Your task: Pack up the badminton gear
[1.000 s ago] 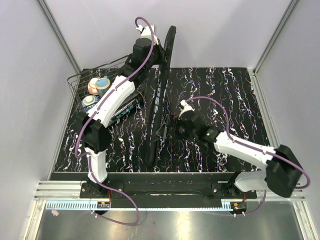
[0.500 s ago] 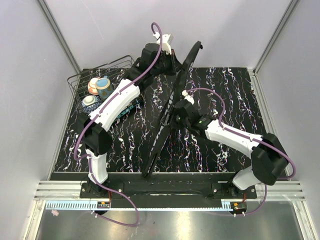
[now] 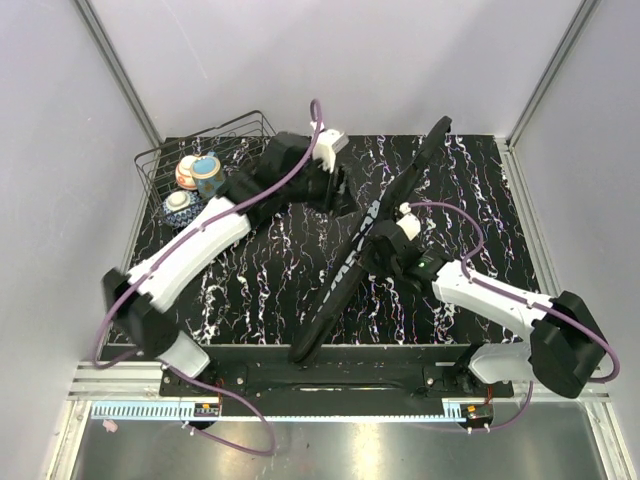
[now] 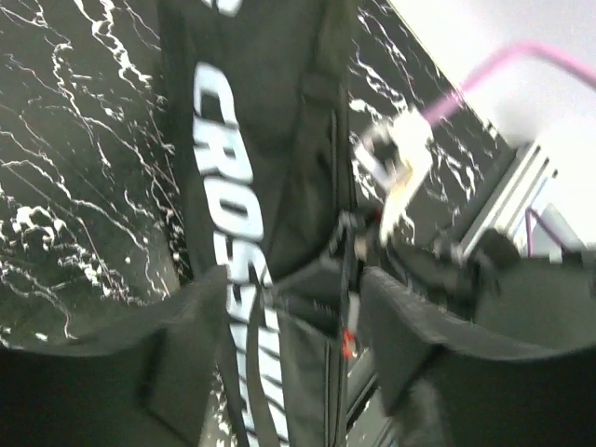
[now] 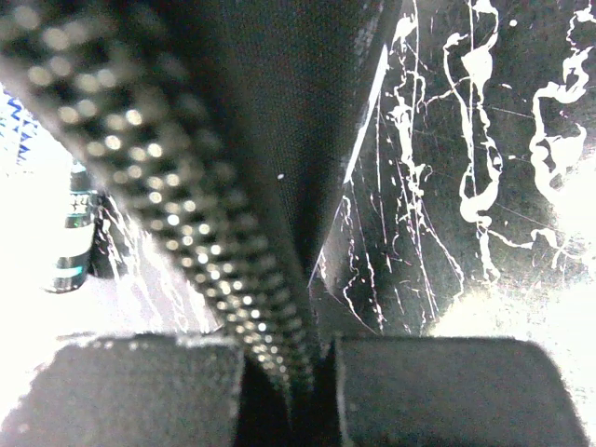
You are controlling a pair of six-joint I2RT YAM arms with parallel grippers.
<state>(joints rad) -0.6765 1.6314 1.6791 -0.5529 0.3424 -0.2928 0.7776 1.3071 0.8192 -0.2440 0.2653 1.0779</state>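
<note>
Since the earlier frame, the CROSSWAY bag (image 3: 332, 298) has swung over to slant from the top view's upper right to its lower centre. The left gripper (image 4: 293, 289) now hangs over it with fingers spread, apparently gripping nothing. The right gripper (image 5: 284, 372) pinches the bag's zipper edge (image 5: 191, 209). With only that thin pinch holding it, the bag could slip free and flop flat.

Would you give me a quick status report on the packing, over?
Left gripper open by the CROSSWAY bag. Right gripper shut on its zipper edge. Bag diagonal across the table. Wire basket far left, nothing blocking.
</note>
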